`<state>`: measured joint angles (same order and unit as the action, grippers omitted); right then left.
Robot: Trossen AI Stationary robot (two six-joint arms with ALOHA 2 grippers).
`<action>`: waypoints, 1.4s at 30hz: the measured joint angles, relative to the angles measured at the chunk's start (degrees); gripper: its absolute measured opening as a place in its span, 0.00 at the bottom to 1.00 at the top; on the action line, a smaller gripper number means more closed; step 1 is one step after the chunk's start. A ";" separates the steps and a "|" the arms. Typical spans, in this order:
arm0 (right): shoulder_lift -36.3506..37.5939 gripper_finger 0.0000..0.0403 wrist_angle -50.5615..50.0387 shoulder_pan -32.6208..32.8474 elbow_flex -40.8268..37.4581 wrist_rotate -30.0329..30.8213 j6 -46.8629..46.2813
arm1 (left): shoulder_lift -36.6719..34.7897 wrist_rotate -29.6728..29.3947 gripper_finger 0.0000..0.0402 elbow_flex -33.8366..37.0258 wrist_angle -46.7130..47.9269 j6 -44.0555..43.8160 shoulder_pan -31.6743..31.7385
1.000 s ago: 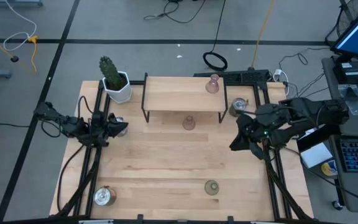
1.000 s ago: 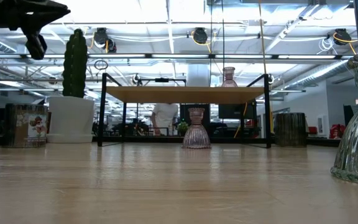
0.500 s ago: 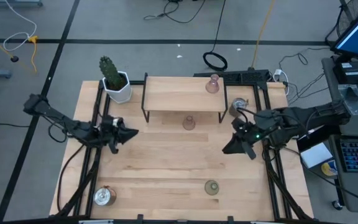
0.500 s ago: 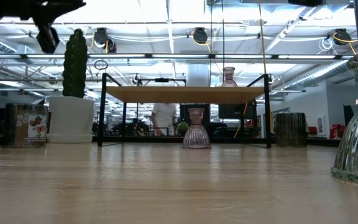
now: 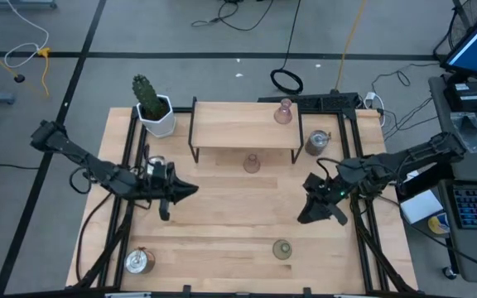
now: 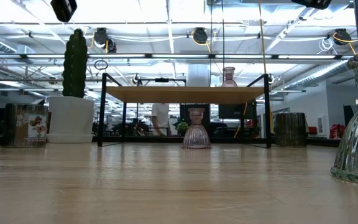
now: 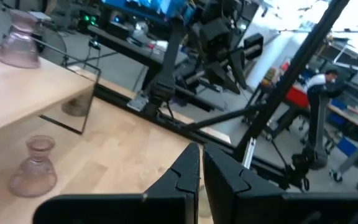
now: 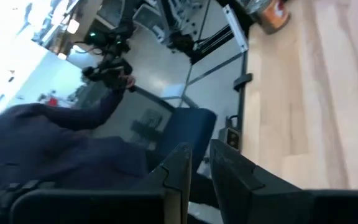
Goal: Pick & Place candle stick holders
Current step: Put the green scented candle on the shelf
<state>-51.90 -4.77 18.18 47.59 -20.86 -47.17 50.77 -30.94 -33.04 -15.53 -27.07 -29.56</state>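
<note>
1. Where the pale wooden table [image 5: 222, 215] sits in its black frame, a small wooden shelf on thin black legs [image 5: 245, 126] stands at the far side, with grey floor, cables and a desk with a keyboard around it.
2. One pale pink holder [image 5: 283, 112], ribbed glass with a flared base, stands on the shelf; a second pink holder [image 5: 252, 163] stands on the table just in front of it.
3. The olive-green holder [image 5: 281, 248] stands near the front edge.
4. Squat, mottled silver cups sit at the edges: one [image 5: 139, 261] front left, one [image 5: 316, 142] right of the shelf, one [image 5: 156, 165] by the left arm.
5. A white pot with a green cactus [image 5: 154, 108] stands at the far left corner.
6. The left gripper [image 5: 190, 190] hovers over the left side, fingers together and empty.
7. The right gripper [image 5: 306, 217] hangs over the right side, fingers nearly together, holding nothing.
</note>
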 joint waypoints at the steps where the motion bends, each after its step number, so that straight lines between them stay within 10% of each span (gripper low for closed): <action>1: -0.11 0.12 -0.07 0.77 0.00 0.83 0.67 | 0.78 0.02 0.05 -0.29 -0.05 0.00 -0.40; 26: -13.00 0.12 -31.67 13.66 17.13 13.54 9.78 | 6.15 -0.15 0.05 -0.58 -0.54 2.97 -3.44; 42: -19.07 0.12 -44.50 14.21 26.48 16.71 12.20 | -3.18 -1.12 0.05 -0.61 12.83 2.85 0.07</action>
<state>-70.97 -49.27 32.39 74.07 -4.16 -34.97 47.59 -32.05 -33.65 -2.70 -24.22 -29.49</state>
